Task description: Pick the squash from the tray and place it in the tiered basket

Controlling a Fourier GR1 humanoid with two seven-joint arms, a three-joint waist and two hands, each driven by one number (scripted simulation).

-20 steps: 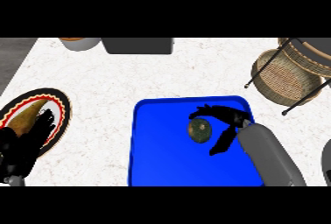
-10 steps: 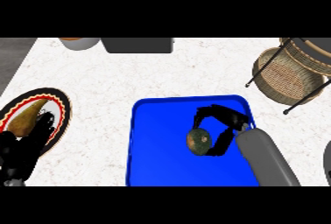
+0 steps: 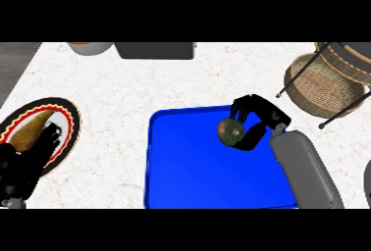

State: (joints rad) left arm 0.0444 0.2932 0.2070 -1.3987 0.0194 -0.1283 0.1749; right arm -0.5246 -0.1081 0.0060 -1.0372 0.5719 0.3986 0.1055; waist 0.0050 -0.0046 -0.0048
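White speckled counter [image 3: 145, 83], grey edge.

My right hand [image 3: 262, 119] is matt black; its forearm [image 3: 305, 172] is smooth grey. The squash [image 3: 231, 131] looks dull and mottled. The tray [image 3: 196, 171] is smooth, saturated blue. The tiered basket [image 3: 322, 83] is woven wicker on dark wire. The counter [image 3: 159, 81] is speckled white stone.

Over on the left there's a round plate [image 3: 69, 115] with a red and yellow rim on the white speckled surface [image 3: 145, 83]. Grey box [image 3: 157, 49] along the far edge, light grey bowl [image 3: 90, 47] beside it.
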